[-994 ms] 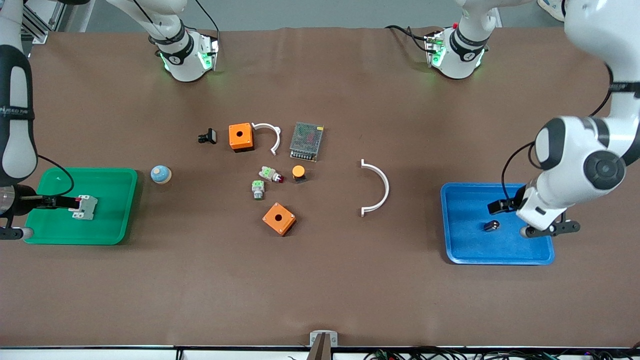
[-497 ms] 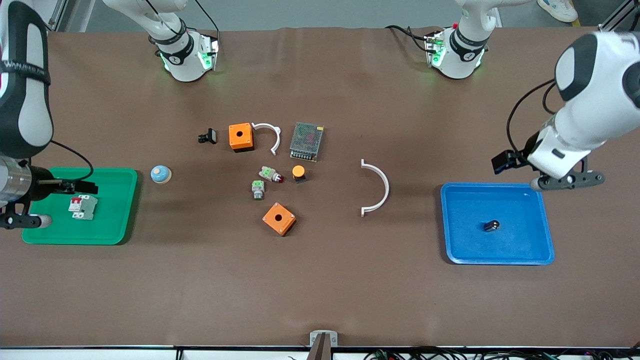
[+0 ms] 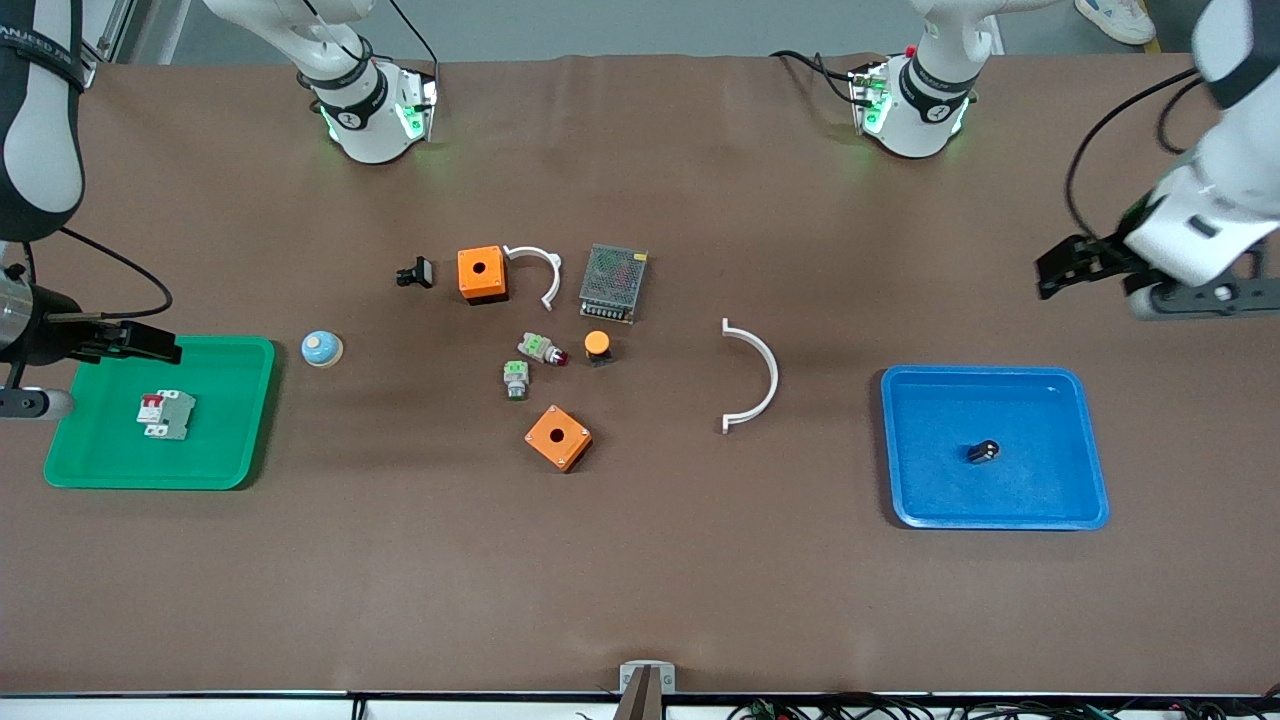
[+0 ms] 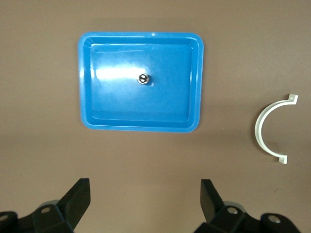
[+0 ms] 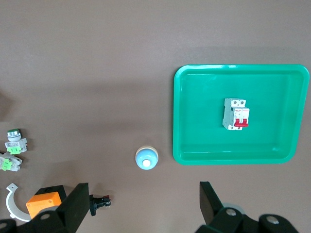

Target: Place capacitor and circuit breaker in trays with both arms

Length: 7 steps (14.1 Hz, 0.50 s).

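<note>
In the blue tray [image 3: 1060, 505] the capacitor [image 3: 983, 452]; circuit breaker [image 3: 166, 414] in the green tray [image 3: 240, 455].

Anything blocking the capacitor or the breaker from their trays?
Nothing visible. The capacitor already lies in the blue tray and the circuit breaker in the green tray. Both tools are open and empty: left tool, right tool.

Readable text: partial lettering "ANJEED 7", cut off by the frame edge, on the black band of the right arm [image 3: 40, 110], above the green tray [image 3: 250, 400]. The circuit breaker [image 5: 235, 114] bears a red switch lever.
</note>
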{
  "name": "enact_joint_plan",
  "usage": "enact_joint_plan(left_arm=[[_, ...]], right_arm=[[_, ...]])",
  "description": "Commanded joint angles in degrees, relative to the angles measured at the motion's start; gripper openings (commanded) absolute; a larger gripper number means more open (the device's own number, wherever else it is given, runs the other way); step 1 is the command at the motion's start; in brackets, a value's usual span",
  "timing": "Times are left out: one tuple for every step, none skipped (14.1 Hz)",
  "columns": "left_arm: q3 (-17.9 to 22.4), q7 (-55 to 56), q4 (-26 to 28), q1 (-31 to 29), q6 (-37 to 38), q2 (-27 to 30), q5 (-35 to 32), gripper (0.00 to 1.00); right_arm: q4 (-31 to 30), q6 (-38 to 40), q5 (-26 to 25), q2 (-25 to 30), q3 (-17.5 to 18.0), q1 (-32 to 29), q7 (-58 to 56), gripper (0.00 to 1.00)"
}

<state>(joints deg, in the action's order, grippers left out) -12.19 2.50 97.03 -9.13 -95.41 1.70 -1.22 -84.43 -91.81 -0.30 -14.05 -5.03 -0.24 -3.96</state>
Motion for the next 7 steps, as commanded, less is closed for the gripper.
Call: enact_joint_plan(left_arm=[[-0.37,-2.41,-5.35,-1.59,3.21,-0.38,0.96,1.0],[-0.38,-2.41,-6.15,-1.6,3.64,-0.47,0.96,1.0],[-0.38,-2.32,-6.5,-1.51,3.65,-0.64,0.96,1.0],[-0.46,-1.97,-6.77,-1.25,3.65,-1.26,1.05,1.0],[-0.64,-1.88,-7.38,-0.98,3.56,-2.39,1.13,1.0],[-0.81,-1.88,-8.86,-0.81,3.56,-3.1,1.14,1.0],[-0.9,-1.8,-9.92,-0.72,3.56,-3.98,1.14,1.0]], right_arm=[[0.49,0.05,-0.66,0.17,0.02,-0.03,0.53,1.0],[2.15,0.14,-0.58,-0.1,0.02,0.06,0.53,1.0],[3.21,0.14,-0.84,-0.1,0.02,0.32,0.7,1.0],[3.39,0.23,-0.66,-0.1,0.02,0.24,0.7,1.0],[3.39,0.05,-0.58,-0.1,0.02,0.15,0.7,1.0],[3.39,0.05,-0.49,-0.1,0.02,-0.02,0.62,1.0],[3.39,0.05,-0.49,-0.1,0.02,-0.11,0.09,1.0]])
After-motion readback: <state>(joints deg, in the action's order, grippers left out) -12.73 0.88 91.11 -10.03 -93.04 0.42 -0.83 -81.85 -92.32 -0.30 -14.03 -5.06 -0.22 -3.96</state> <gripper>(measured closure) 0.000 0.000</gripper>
